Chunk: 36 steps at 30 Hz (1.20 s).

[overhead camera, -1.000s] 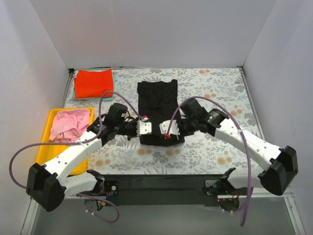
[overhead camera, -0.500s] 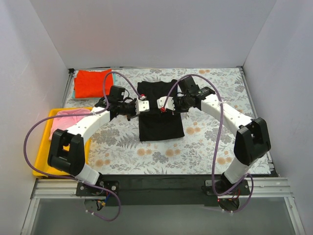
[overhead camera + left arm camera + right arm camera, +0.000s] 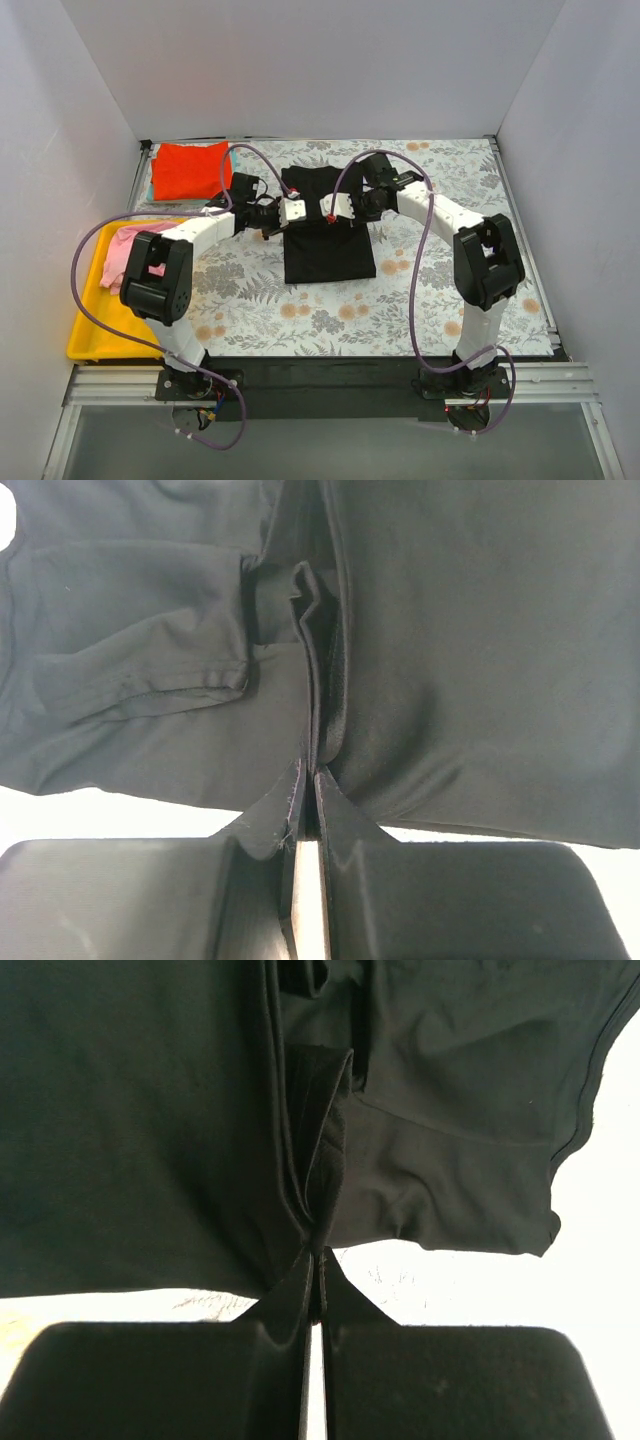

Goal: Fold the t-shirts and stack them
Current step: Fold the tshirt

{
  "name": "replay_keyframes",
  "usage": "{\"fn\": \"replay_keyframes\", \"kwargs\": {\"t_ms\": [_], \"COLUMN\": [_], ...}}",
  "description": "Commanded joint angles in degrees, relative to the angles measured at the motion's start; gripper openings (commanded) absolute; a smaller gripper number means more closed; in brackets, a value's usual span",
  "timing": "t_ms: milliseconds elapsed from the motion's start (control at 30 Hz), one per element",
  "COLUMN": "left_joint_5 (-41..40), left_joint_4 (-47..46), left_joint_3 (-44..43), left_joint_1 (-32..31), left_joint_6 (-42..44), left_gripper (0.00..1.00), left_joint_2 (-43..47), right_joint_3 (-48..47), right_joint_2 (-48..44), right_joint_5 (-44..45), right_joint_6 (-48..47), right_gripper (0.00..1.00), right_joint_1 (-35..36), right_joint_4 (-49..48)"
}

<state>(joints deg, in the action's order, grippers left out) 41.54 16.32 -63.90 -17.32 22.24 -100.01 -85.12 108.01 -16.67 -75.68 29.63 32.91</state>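
The large black t-shirt lies in the middle of the table, its near part folded back over its far part. My left gripper is shut on the shirt's left folded edge. My right gripper is shut on its right folded edge. Both hold the cloth over the shirt's middle. A red-orange t-shirt lies folded at the back left, on a teal one of which only an edge shows. A pink t-shirt lies crumpled in the tray.
A yellow plastic tray sits at the left edge of the table. The grey-and-orange floral cloth covers the table. White walls close the back and both sides.
Both grippers have carried the near hem of the black t-shirt away from me, from the near edge to over its middle, folding it in half. Both arms have stretched out.
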Motion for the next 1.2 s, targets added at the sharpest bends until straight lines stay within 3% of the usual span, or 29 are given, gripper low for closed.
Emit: {"fn": "replay_keyframes", "kwargs": {"t_ms": [0, 400, 500, 533, 600, 667, 700, 767, 800, 867, 967, 1033, 1167], "left_joint_5": [0.2, -2.4, -3.6, -4.0, -4.3, -4.4, -4.4, -3.7, -3.4, -2.9, -1.3, 1.1, -1.2], "left_joint_4": [-3.0, -6.6, -7.3, -7.6, -8.1, -8.1, -8.1, -7.7, -7.4, -7.1, -4.1, -3.3, -3.4], "left_joint_3": [-2.5, -5.8, -6.4, -6.8, -7.8, -9.4, -9.7, -9.8, -9.2, -7.7, -2.9, 3.1, 10.7], "left_joint_1": [0.5, 1.9, 1.9, 1.9, 1.9, 1.9, 2.1, 2.6, 3.2, 4.0, 4.8, 4.4, 0.7], "left_joint_6": [1.0, 0.5, 0.0, -1.5, -3.1, -7.0, -8.7, -12.6, -14.1, -17.2, -17.7, -16.7, -16.2], "left_gripper": [0.00, 0.01, 0.06, 0.19, 0.29, 0.36, 0.37, 0.40, 0.42, 0.46, 0.49, 0.56, 0.57], "left_joint_2": [-1.8, -11.2, -12.1, -12.1, -12.1, -10.8, -10.0, -6.8, -4.2, -1.5, 4.8, 10.4, 16.2], "right_joint_3": [-2.7, -4.0, -4.4, -4.4, -5.0, -6.1, -6.5, -7.2, -7.5, -7.8, -7.1, -3.0, 7.6], "right_joint_2": [2.0, 8.6, 9.6, 9.8, 9.8, 8.7, 8.0, 4.9, 2.1, -0.5, -5.6, -9.7, -15.3], "right_joint_5": [-0.1, 1.5, 1.8, 2.6, 3.6, 5.1, 5.4, 5.9, 5.1, 4.5, 2.2, 1.0, 0.4], "right_joint_6": [-1.8, -0.7, 0.0, 0.1, 1.5, 2.9, 3.1, 3.8, 4.4, 5.0, 5.9, 6.9, 8.4], "right_gripper": [0.01, 0.01, 0.04, 0.09, 0.29, 0.38, 0.49, 0.50, 0.61, 0.71, 0.72, 0.68, 0.52], "right_joint_1": [-1.0, -1.1, -1.1, -0.9, -1.1, -1.1, -1.5, -1.9, -2.6, -3.0, -3.1, -2.4, 0.5], "right_joint_4": [-3.0, -9.5, -9.8, -9.8, -10.1, -10.1, -10.0, -9.8, -9.7, -7.8, -2.0, -0.3, 0.1]}}
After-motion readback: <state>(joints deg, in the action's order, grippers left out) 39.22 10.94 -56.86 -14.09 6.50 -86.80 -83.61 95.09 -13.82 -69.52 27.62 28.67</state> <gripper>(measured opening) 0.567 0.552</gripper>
